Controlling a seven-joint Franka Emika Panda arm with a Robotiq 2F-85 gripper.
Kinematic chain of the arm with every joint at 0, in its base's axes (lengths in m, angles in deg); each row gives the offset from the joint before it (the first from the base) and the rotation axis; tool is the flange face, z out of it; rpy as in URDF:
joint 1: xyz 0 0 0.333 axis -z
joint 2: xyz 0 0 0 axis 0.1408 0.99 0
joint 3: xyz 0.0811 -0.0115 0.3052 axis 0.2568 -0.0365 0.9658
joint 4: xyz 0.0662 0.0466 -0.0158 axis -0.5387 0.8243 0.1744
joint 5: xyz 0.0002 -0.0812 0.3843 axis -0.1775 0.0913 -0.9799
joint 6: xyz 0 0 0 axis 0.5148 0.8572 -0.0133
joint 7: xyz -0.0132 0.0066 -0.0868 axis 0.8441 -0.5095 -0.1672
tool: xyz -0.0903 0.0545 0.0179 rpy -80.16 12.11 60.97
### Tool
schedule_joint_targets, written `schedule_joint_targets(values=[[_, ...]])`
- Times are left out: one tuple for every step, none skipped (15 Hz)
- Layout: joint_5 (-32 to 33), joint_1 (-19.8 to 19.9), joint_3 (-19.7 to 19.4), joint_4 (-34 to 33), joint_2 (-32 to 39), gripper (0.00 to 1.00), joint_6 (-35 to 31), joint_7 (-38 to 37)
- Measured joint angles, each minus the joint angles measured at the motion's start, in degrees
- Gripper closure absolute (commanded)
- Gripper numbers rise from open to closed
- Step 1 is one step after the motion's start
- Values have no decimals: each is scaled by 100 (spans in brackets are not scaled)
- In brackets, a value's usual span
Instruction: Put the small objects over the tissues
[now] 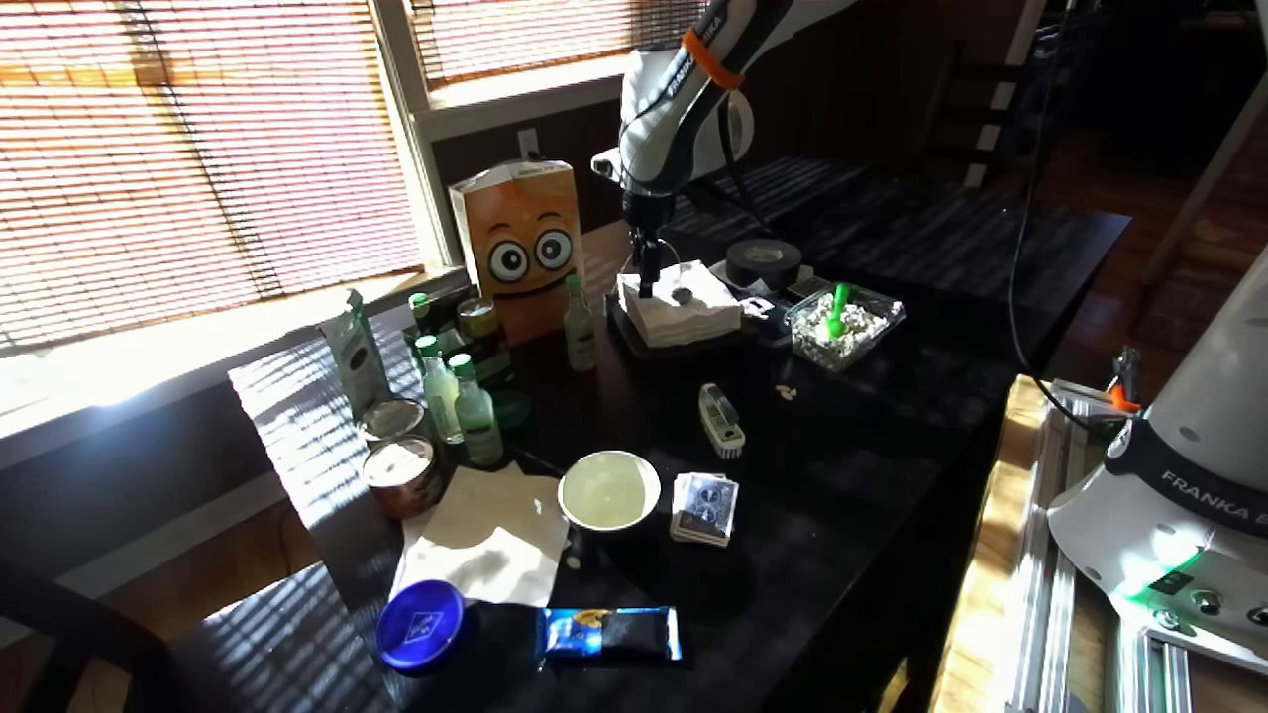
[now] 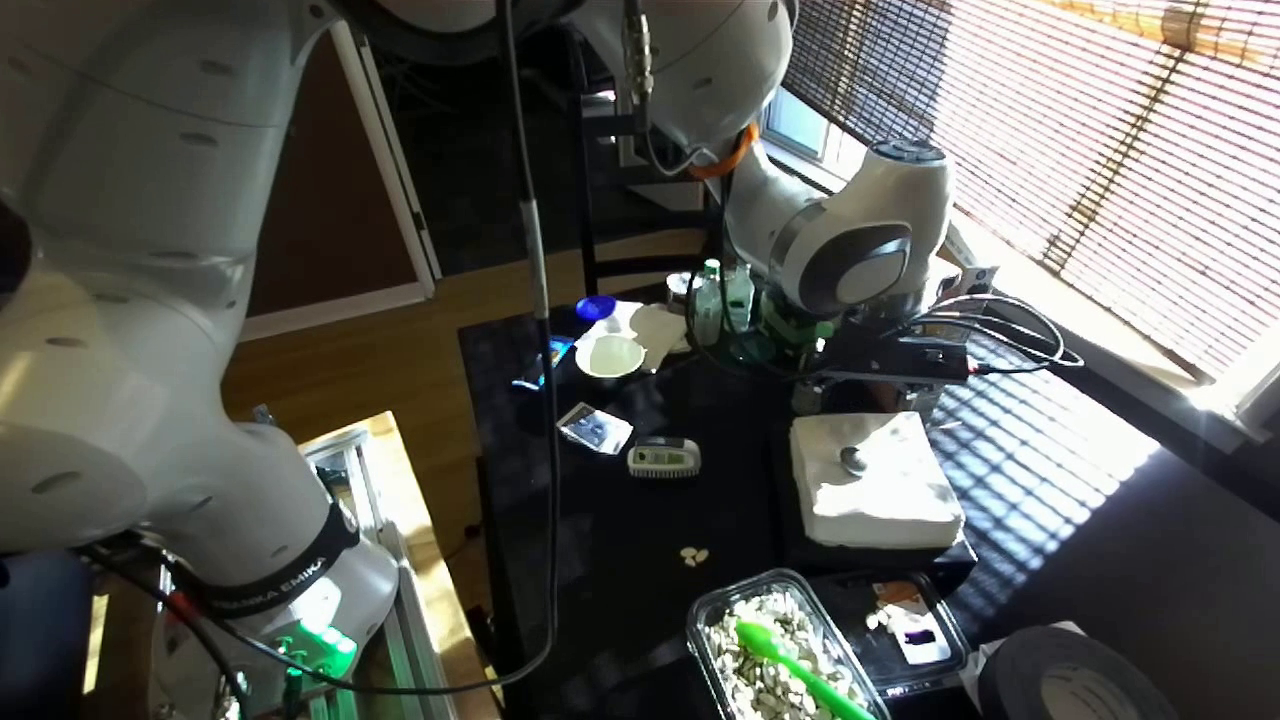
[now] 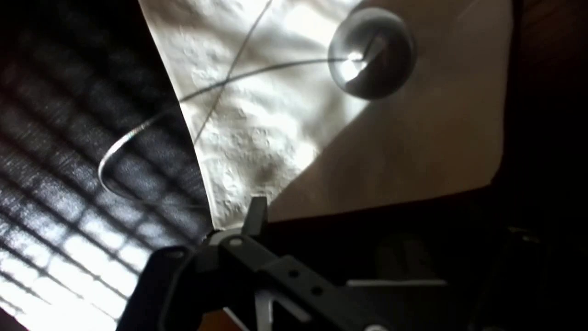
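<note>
The tissues (image 1: 684, 322) form a flat white square stack in a dark holder. They show in both exterior views (image 2: 880, 510) and fill much of the wrist view (image 3: 404, 151). A small round shiny metal object (image 3: 372, 55) rests on top of them, also seen in both exterior views (image 1: 682, 295) (image 2: 853, 460). A thin curved wire seems to run from it past the tissues' edge. My gripper (image 1: 648, 282) is above the stack's window-side edge. In the wrist view its jaws (image 3: 388, 225) look spread and hold nothing visible; one finger is mostly lost in the dark.
An orange box (image 1: 525, 248) and a green-capped bottle (image 1: 580, 332) stand close by the gripper. A tape roll (image 1: 763, 262) and a clear tub with a green spoon (image 1: 842, 322) flank the stack. A brush (image 1: 720, 421), cards (image 1: 704, 507), bowl (image 1: 609, 490) and blue packet (image 1: 609, 634) lie farther off.
</note>
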Motion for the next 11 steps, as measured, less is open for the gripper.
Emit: schedule_joint_targets(values=[[-202, 118, 228, 87, -86, 0, -114, 159], [-478, 288, 522, 199, -181, 0, -221, 397], [-791, 483, 832, 323, -284, 0, -319, 664], [-1103, 680, 1128, 468, -402, 0, -414, 932], [-1354, 835, 1348, 627, -535, 0, -479, 1159], [-1576, 953, 1508, 807, -678, 0, -539, 1377], [-1801, 1069, 1660, 1006, -831, 0, -617, 1645], [-2055, 1190, 1821, 1246, -1003, 0, -725, 1963], [-2338, 1302, 1978, 1517, -1193, 0, -902, 2293], [-2654, 1413, 2146, 1814, -1401, 0, -1122, 2668], [-2905, 1587, 2389, 2112, -1602, 0, -1364, 3098]])
